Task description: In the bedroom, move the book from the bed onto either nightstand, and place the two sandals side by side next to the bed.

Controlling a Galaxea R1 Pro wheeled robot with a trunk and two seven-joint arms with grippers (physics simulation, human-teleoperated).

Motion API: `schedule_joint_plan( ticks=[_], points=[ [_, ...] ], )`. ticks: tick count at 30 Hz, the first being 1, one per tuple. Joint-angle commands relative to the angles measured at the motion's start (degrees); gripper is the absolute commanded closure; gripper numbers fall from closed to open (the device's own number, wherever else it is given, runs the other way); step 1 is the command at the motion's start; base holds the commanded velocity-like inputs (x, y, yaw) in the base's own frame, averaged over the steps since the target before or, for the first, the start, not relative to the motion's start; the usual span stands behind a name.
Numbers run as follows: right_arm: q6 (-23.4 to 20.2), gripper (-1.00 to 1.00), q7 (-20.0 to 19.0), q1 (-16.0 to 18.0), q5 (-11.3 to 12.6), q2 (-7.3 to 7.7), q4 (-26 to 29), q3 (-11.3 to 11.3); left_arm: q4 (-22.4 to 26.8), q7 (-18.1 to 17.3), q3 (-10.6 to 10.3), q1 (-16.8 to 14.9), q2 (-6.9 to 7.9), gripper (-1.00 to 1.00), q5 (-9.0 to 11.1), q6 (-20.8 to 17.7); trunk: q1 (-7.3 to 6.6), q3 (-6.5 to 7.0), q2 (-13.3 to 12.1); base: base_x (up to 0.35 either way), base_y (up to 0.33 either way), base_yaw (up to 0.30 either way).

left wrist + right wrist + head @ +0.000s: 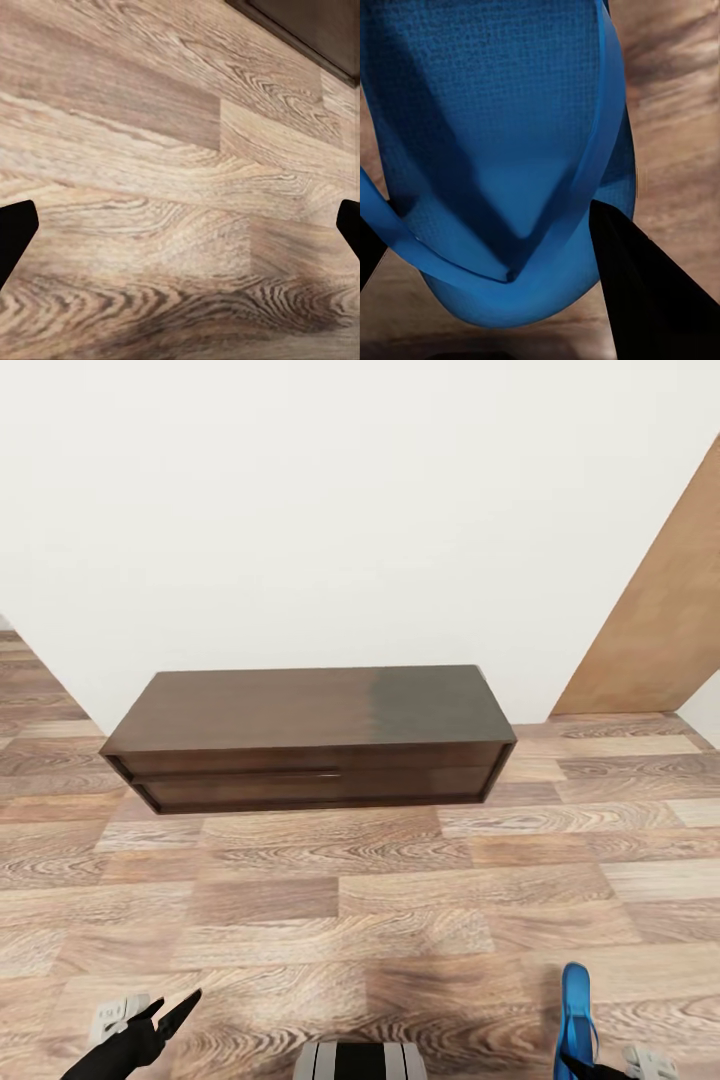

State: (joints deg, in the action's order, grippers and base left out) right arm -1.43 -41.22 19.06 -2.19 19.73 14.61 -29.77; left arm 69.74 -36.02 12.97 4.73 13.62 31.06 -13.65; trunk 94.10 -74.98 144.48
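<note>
My right gripper (590, 1068) is shut on a bright blue flip-flop sandal (574, 1015), which sticks up from it at the bottom right of the head view. The right wrist view shows the sandal's sole and strap (502, 135) close up, with black fingers (637, 292) on either side of it and wood floor behind. At the bottom left my left gripper (172, 1005) is open and holds nothing; its fingertips (15, 232) stand wide apart over bare floor. The book, the bed and the nightstand are out of view.
A long low dark wood drawer cabinet (310, 735) stands against the white wall straight ahead; its edge (315, 30) is in the left wrist view. A tan wooden panel (660, 620) leans in at the right. Wood plank floor (360, 900) lies between me and the cabinet.
</note>
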Motion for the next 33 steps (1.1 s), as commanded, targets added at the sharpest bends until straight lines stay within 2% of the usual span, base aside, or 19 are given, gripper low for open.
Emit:
schedule_joint_plan(
  ticks=[1, 10, 13, 19, 23, 25, 26, 30, 33],
  points=[
    [-0.15, 1.00, -0.31, 0.03, -0.27, 0.00, -0.02, -0.38, 0.05, -0.10, 0.04, 0.02, 0.00, -1.00, 0.58, -0.58, -0.03, 0.20, 0.00, 0.000, 0.000, 0.000],
    [-0.58, 1.00, -0.68, 0.02, -0.31, 0.11, 0.10, -0.35, -0.01, -0.10, 0.04, 0.02, 0.00, -1.00, 0.67, -0.58, -0.26, 2.19, -0.12, 0.000, 0.000, 0.000],
    [-1.11, 1.00, -1.97, 0.07, -0.34, 0.08, 0.39, -0.02, -0.03, -0.10, 0.04, 0.02, 0.00, -1.00, 0.67, -0.58, -0.34, 2.85, -0.16, 0.000, 0.000, 0.000],
    [-2.54, 1.00, -9.76, 0.05, -1.03, -0.24, 1.97, 0.68, -0.04, -0.03, -0.03, 0.03, -0.07, -1.00, 0.37, -0.58, -0.49, 4.18, -0.24, 0.000, 0.000, 0.000],
    [-2.74, 1.00, -18.93, 0.07, -1.01, -0.25, 3.53, 3.73, -0.06, -0.01, -0.30, 0.02, -0.14, -1.00, 0.17, -0.58, -0.60, 5.07, -0.30, 0.000, 0.000, 0.000],
    [-2.72, 1.00, -21.29, 0.05, -0.90, -0.04, 3.32, 4.11, -0.10, -0.01, -1.32, 0.02, -0.16, -1.00, 0.15, -0.53, -0.65, 5.51, -0.32, 0.000, 0.000, 0.000],
    [-2.68, 1.00, -22.14, 0.05, -0.79, 0.04, 3.16, 4.23, -0.11, 0.02, -2.85, 0.02, -0.17, -1.00, 0.15, -0.52, -0.67, 5.73, -0.34, 0.000, 0.000, 0.000],
    [-2.19, 1.00, -22.68, 0.03, -0.65, 0.11, 3.00, 4.32, -0.14, 0.15, -6.81, 0.02, -0.17, -1.00, 0.14, -0.50, -0.78, 6.62, -0.39, 0.000, 0.000, 0.000],
    [-1.97, 1.00, -22.70, 0.04, -0.63, 0.12, 2.98, 4.35, -0.24, 0.21, -7.49, 0.02, -0.17, -1.00, 0.14, -0.50, -0.85, 7.29, -0.43, 0.000, 0.000, 0.000]
  ],
)
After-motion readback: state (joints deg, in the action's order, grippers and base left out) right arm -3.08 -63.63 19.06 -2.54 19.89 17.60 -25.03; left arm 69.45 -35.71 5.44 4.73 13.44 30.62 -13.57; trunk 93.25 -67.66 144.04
